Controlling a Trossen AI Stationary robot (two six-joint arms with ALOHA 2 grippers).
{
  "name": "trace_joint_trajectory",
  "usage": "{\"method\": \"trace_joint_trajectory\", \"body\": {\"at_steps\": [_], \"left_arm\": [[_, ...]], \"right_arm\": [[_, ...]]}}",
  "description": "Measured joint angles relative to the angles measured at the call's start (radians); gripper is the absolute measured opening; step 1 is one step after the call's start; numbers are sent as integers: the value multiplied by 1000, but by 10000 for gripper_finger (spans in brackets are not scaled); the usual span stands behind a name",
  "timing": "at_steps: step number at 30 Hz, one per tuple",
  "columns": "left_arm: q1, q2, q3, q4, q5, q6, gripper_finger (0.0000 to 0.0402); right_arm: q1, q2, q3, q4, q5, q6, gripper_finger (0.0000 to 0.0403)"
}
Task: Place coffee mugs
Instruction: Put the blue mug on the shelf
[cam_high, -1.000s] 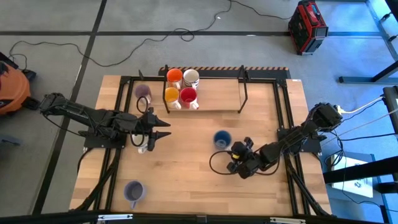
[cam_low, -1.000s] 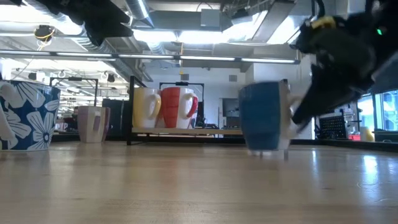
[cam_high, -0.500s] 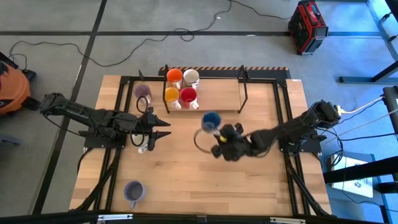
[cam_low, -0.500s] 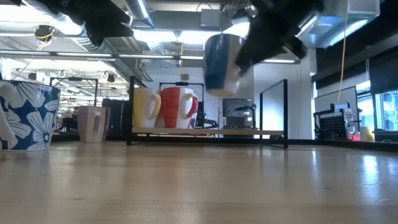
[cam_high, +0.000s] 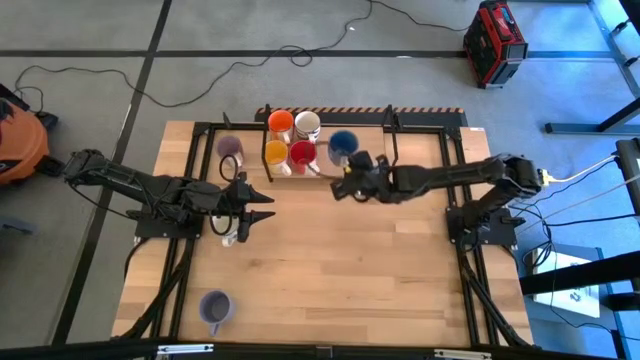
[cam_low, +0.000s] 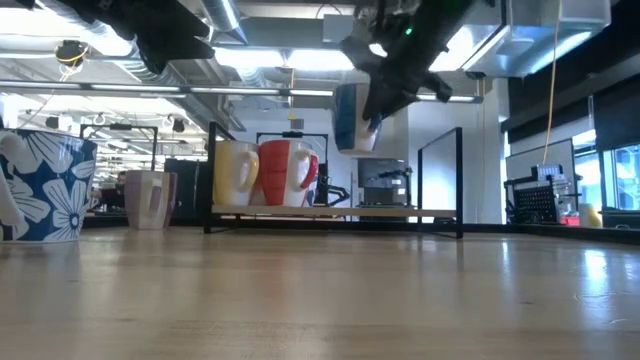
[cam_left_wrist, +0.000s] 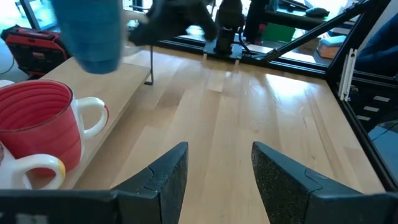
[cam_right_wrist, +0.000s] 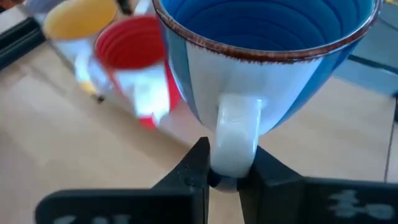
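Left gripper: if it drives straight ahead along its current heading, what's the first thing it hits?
Probably nothing on the table: the open left gripper faces bare wood, with the red mug and the lifted blue mug off to one side. The far frame comes first, though depth is unclear.
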Motion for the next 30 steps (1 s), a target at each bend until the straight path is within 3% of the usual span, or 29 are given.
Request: {"method": "trace_joint_trajectory", "body": {"at_steps": [12, 30], "left_arm": [[0, 0, 0, 3, 0, 25, 172], [0, 0, 0, 4, -18, 26, 172]], "right_arm": [[-158, 80, 1, 151, -79, -130, 36], [-248, 189, -1, 207, -142, -133, 36]]}}
